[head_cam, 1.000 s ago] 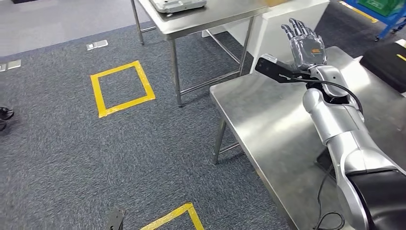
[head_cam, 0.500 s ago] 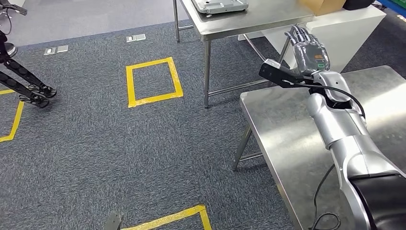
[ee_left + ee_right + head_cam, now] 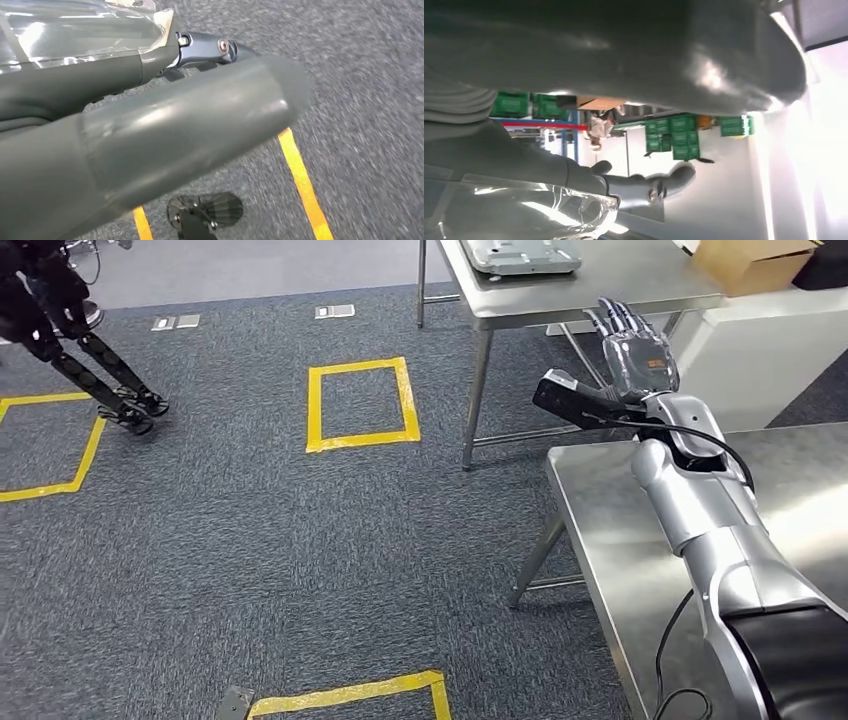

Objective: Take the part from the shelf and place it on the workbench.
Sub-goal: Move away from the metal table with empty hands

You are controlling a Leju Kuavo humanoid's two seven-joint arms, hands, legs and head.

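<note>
The robot's right hand (image 3: pixel 637 348) is reaching up with its fingers straight and apart, holding nothing, above the left edge of a steel table (image 3: pixel 640 570) on the right. The left hand (image 3: pixel 150 125) is hanging over grey carpet (image 3: pixel 250 540); it is open. A grey part (image 3: pixel 520 254) is lying on a far table (image 3: pixel 590 285), beside a cardboard box (image 3: pixel 750 260). Yellow tape squares (image 3: pixel 361 404) are marking the carpet.

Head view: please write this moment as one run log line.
right hand: raised, fingers apart, holds nothing | workbench: bare near arm | part: on far table
</note>
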